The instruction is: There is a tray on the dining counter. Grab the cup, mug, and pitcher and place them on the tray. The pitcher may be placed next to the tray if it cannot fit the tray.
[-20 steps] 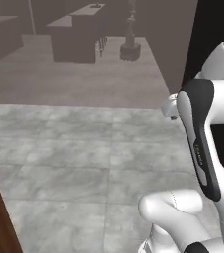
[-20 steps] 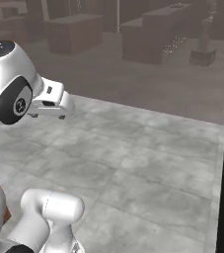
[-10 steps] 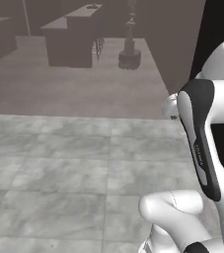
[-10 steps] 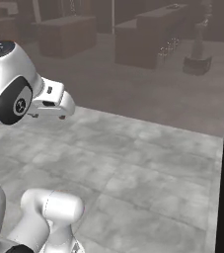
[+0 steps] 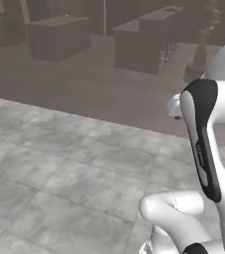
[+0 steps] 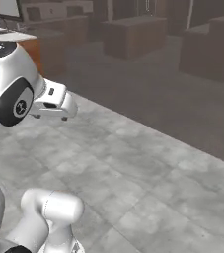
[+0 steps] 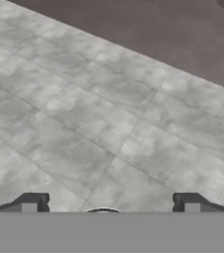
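Gripper [image 7: 107, 203] w/ jaws spread wide, nothing btwn them, poised over grey tiled floor [image 7: 103, 108]. Tiles run up to a darker brown floor strip [image 5: 84, 94], w/ dim brown counter blocks [image 5: 141, 42] well beyond it. Can't make out tray, cup, mug or pitcher.
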Controlling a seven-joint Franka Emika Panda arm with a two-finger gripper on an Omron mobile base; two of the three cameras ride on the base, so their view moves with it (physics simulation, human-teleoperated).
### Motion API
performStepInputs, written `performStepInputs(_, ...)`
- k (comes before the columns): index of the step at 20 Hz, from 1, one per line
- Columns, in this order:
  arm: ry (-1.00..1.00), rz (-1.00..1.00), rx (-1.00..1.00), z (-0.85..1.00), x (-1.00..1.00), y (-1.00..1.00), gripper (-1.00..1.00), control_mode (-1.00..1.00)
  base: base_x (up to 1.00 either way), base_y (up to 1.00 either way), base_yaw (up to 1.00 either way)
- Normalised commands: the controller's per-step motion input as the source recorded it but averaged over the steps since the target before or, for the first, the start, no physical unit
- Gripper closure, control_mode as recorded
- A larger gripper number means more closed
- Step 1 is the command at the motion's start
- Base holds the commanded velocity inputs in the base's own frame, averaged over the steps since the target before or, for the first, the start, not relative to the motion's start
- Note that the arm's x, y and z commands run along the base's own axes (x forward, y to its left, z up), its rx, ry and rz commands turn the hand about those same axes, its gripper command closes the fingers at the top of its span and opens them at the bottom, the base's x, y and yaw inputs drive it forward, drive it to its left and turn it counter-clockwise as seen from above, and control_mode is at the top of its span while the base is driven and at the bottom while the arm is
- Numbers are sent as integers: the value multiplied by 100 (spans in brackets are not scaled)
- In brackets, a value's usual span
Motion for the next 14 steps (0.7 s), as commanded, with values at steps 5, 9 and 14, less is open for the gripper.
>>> performStepInputs(5,0,0,0,0,0,0,-100,100,98,-27,90)
performStepInputs(9,0,0,0,0,0,0,-100,100,100,0,71)
performStepInputs(14,0,0,0,0,0,0,-100,100,100,-2,37)
